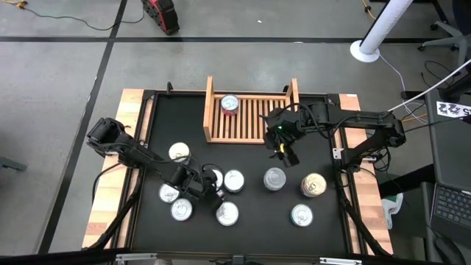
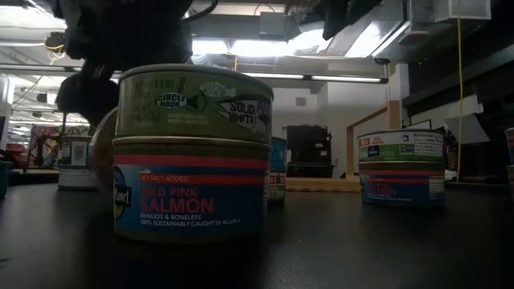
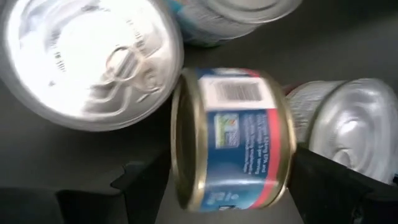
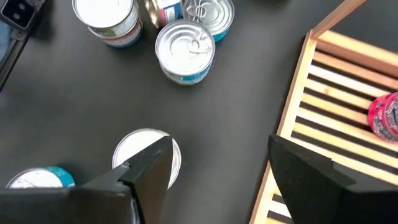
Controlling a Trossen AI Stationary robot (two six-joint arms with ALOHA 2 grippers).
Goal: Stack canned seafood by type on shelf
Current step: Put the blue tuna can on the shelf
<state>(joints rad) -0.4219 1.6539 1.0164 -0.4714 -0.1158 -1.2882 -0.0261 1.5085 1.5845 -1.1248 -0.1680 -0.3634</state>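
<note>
Several round tins with silver lids stand on the black table [image 1: 158,118]. A red tin [image 1: 229,104] sits upright on the wooden shelf [image 1: 208,110] at the far middle. My left gripper [image 1: 208,184] is low among the near-left tins. In its wrist view a blue-and-red tin [image 3: 233,140] is turned on its side between the fingers, and its flat ends face the two open fingers [image 3: 143,183]. My right gripper [image 1: 285,151] hangs open and empty above the table, just off the shelf's near right corner.
Tins crowd my left gripper: a big lid [image 3: 87,56] on one side, another [image 3: 354,130] on the other, and one [image 1: 233,180] close by. A green tin [image 2: 197,104] sits stacked on a salmon tin [image 2: 189,189] near the front edge. More tins [image 1: 274,178] [image 1: 313,185] stand at the near right.
</note>
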